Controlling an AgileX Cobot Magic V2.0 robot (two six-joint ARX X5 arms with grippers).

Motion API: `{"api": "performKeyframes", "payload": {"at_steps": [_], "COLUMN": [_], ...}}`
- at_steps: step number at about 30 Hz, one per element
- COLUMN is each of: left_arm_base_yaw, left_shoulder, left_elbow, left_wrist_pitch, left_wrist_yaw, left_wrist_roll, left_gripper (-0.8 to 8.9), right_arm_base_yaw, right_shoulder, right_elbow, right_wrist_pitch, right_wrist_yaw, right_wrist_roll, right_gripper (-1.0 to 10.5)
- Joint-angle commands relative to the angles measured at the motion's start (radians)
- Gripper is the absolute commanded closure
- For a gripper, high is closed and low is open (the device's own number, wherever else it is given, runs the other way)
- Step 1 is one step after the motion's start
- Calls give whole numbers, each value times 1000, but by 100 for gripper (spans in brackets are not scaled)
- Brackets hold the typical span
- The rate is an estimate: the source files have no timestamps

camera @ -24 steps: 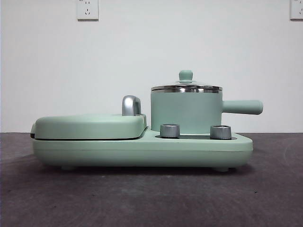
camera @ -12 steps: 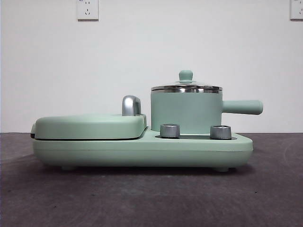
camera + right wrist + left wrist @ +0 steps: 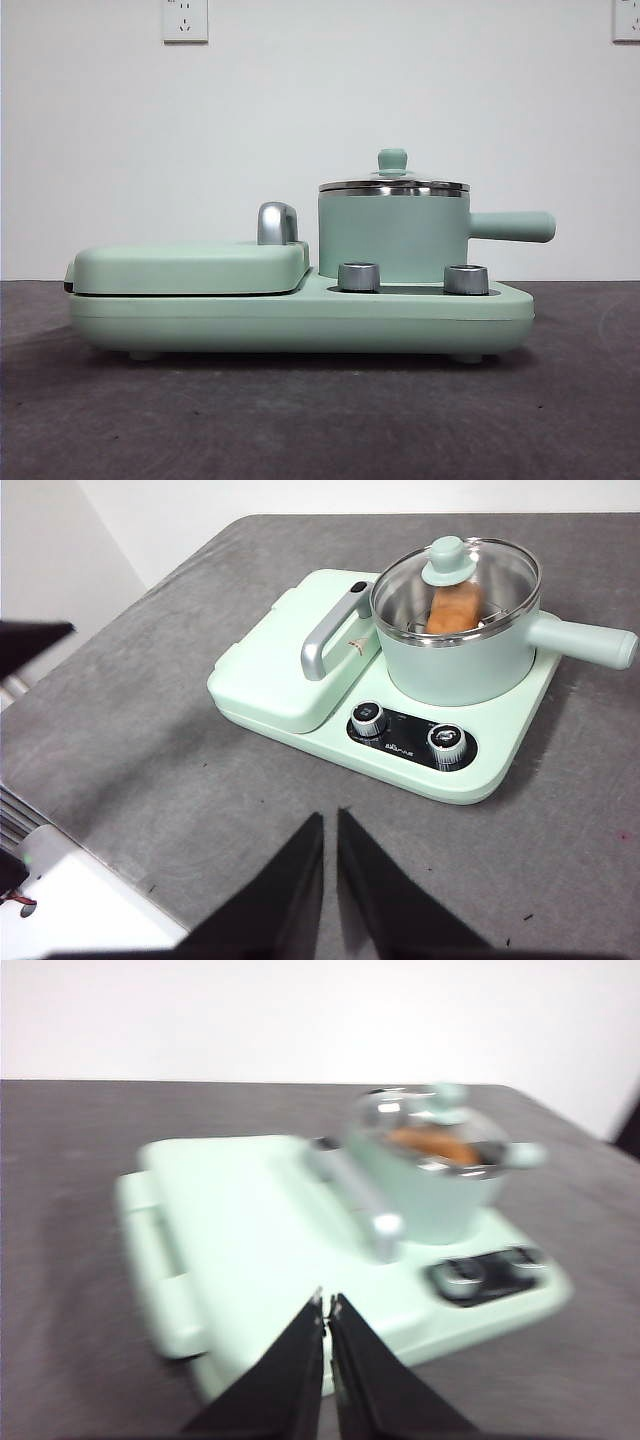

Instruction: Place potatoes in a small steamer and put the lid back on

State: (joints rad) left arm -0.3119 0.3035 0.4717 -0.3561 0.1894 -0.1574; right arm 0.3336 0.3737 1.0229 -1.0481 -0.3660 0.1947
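Looks basically done — the potato [image 3: 453,608] sits inside the small steamer [image 3: 450,655], and the lid [image 3: 455,575] is seated flat on the steamer's rim, sealing it in. Both the left gripper [image 3: 326,1305] and right gripper [image 3: 330,825] hang well clear of the steamer, jaws nearly closed, holding nothing.

1. A dark grey table [image 3: 300,420] with a rough, speckled surface carries everything.
2. A mint-green cooking appliance [image 3: 300,320] stands directly on it, on small feet.
3. In the right wrist view the table [image 3: 150,740] shows a few tiny dark specks.
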Motion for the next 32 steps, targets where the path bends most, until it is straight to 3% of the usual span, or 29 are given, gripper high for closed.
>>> {"api": "performKeyframes", "payload": {"at_steps": [1,6,8,19,32], "left_arm_base_yaw": [49,101,114,136,135], "left_shoulder": [-86,-209,-248,-301,-300], "left_elbow": [-139,-340,-385,-459,-459], "left_wrist_pitch": [71,146,152,168,176], "left_wrist_yaw": [-36,-216,-246,-250,-250], "left_wrist_roll": [45,-95,-105,120,123], "left_gripper": [802,803,802,803,802], "right_arm_base_yaw": [5,4,5,5,5], "right_shoulder": [3,3,3,3,3], "right_elbow": [6,6,6,6,6], "right_wrist_pitch": [8,8,8,9,9], "right_wrist_yaw": [0,0,0,0,0], "right_wrist_roll": [0,0,0,0,0], "right_gripper": [927,927,927,927,927]}}
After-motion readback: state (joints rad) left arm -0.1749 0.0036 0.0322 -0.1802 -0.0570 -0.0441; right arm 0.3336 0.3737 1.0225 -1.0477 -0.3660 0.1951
